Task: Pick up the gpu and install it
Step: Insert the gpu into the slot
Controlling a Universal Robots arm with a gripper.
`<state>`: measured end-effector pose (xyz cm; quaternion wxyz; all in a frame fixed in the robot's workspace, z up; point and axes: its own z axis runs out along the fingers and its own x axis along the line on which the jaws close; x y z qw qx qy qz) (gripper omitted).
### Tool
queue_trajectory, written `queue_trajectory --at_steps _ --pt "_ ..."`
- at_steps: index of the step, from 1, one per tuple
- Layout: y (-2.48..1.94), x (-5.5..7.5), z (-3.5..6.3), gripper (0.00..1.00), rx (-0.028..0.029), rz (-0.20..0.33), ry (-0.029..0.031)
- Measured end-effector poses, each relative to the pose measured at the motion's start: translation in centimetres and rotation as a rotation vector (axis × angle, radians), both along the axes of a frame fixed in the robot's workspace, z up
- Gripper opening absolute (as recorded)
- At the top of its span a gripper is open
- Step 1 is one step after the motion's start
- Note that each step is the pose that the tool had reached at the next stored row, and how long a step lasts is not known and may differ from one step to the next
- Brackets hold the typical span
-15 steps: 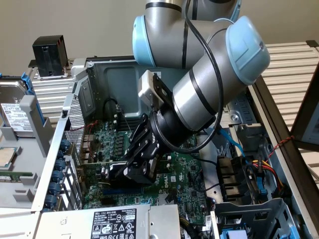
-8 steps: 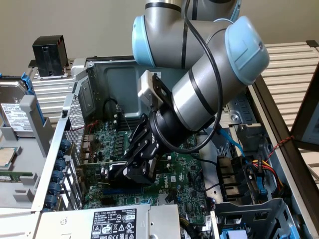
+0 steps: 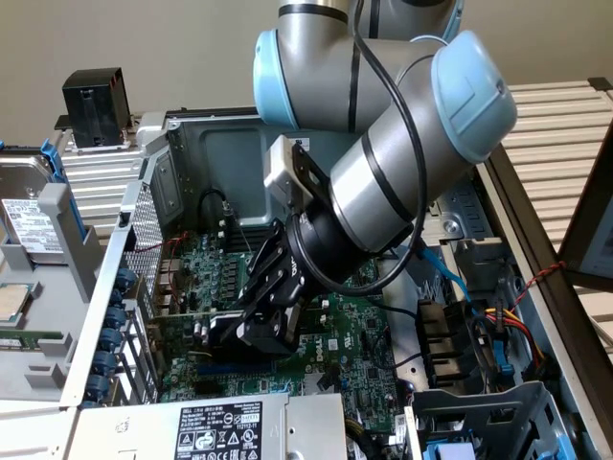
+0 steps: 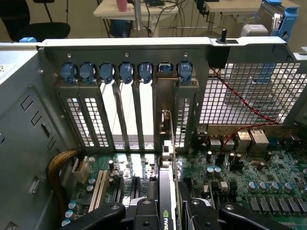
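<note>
The gpu [image 3: 203,331] stands on edge just above the green motherboard [image 3: 359,335] inside the open computer case, and my gripper [image 3: 259,321] is shut on its black shroud. In the wrist view the gpu [image 4: 164,191] runs straight away from me, clamped between my two black fingers [image 4: 144,213]. Its metal bracket [image 4: 165,129] rests against the rear slot panel [image 4: 124,110], under one of the blue clips [image 4: 165,69]. Whether the card's lower edge sits in the motherboard [image 4: 249,177] slot is hidden.
The case's perforated rear wall [image 4: 249,91] and a red wire [image 4: 240,100] lie close beside the card. A yellow-sleeved cable [image 4: 60,167] curls at the case side. The power supply [image 3: 220,426] sits at the front, with coloured cables [image 3: 498,326] at the exterior view's right.
</note>
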<state>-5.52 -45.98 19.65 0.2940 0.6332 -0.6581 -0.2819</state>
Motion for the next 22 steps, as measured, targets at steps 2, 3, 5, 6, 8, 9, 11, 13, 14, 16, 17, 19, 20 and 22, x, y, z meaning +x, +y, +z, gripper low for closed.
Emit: queue_trajectory --at_steps 2,3,5,6,8,9,11,13,14,16,17,19,20,22 --pt "0.00 0.00 0.00 0.27 0.0000 0.000 -0.0015" --pt "0.00 -0.01 0.00 0.27 -0.0001 0.000 -0.0024" --pt "0.00 -0.02 0.01 0.27 -0.0003 0.000 -0.0043" --pt "0.00 -0.02 0.01 0.27 -0.0003 0.000 -0.0052" --pt "0.00 -0.05 0.01 0.27 -0.0002 0.000 -0.0067" --pt "0.00 -0.07 0.01 0.27 -0.0002 0.000 -0.0076" --pt "0.00 -0.11 0.00 0.27 -0.0001 0.000 -0.0092" --pt "0.00 -0.17 0.01 0.27 -0.0002 0.000 -0.0112" --pt "0.00 -0.18 0.01 0.27 -0.0003 0.000 -0.0121" --pt "0.00 -0.19 0.01 0.27 -0.0002 0.000 -0.0144" --pt "0.00 -0.19 0.01 0.27 -0.0002 0.000 -0.0158" --pt "0.00 -0.20 0.02 0.27 0.0000 0.000 -0.0187" --pt "-0.01 -0.21 0.01 0.27 0.0002 0.000 -0.0200" --pt "-0.01 -0.23 0.01 0.27 0.0003 0.000 -0.0215"
